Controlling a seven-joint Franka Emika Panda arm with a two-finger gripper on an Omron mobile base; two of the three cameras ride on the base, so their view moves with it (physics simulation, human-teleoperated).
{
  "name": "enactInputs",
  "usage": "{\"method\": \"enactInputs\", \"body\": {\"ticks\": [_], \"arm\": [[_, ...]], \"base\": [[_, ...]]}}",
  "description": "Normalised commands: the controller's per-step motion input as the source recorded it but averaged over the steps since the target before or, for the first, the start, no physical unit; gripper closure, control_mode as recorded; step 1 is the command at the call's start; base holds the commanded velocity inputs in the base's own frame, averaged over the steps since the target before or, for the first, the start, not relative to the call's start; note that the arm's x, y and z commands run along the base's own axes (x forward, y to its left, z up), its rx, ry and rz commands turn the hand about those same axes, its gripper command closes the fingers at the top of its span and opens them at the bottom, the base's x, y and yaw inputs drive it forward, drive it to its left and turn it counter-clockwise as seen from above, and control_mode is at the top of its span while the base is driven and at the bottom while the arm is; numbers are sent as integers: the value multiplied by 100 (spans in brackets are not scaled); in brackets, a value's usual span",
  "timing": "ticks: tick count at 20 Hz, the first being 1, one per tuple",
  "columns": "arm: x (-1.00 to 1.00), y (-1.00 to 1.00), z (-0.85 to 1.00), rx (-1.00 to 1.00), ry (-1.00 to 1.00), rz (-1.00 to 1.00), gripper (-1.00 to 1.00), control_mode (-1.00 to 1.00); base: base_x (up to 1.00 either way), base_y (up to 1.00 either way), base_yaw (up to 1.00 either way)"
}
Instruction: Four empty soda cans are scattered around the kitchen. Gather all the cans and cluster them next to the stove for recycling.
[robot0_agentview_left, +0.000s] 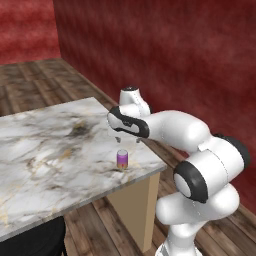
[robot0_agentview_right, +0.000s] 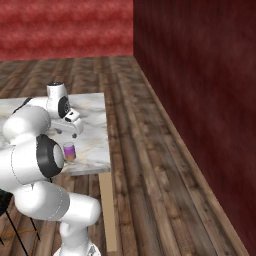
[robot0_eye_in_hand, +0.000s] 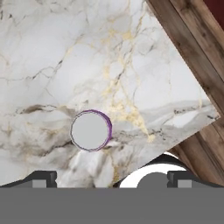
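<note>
A purple soda can with a silver top stands upright on the marble table, near its right front corner. The right base view shows the same can by the table's edge. My gripper hangs just above it, pointing down, jaws wide open and holding nothing. In the hand view the can's round top lies ahead of my open gripper, a little left of centre between the fingertips. The stove is out of view.
The table's corner and edges drop to a wood plank floor. A tan support panel stands under the corner. A red wall runs along the right. Something dark sits below the table's near edge.
</note>
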Motion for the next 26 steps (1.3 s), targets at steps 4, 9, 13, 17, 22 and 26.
{"method": "enactInputs", "body": {"ticks": [4,9,13,17,22,26], "arm": [[14,8,-14,0,0,0,-100,-100],[14,8,-15,0,0,0,-100,-100],[15,6,-14,0,0,0,-100,-100],[16,5,-16,0,0,0,-100,-100],[13,3,-15,0,0,0,-100,-100],[-1,0,-11,0,4,0,-100,-100]], "base": [[0,0,0],[0,0,0],[0,0,0],[0,0,0],[0,0,0],[0,0,0]]}}
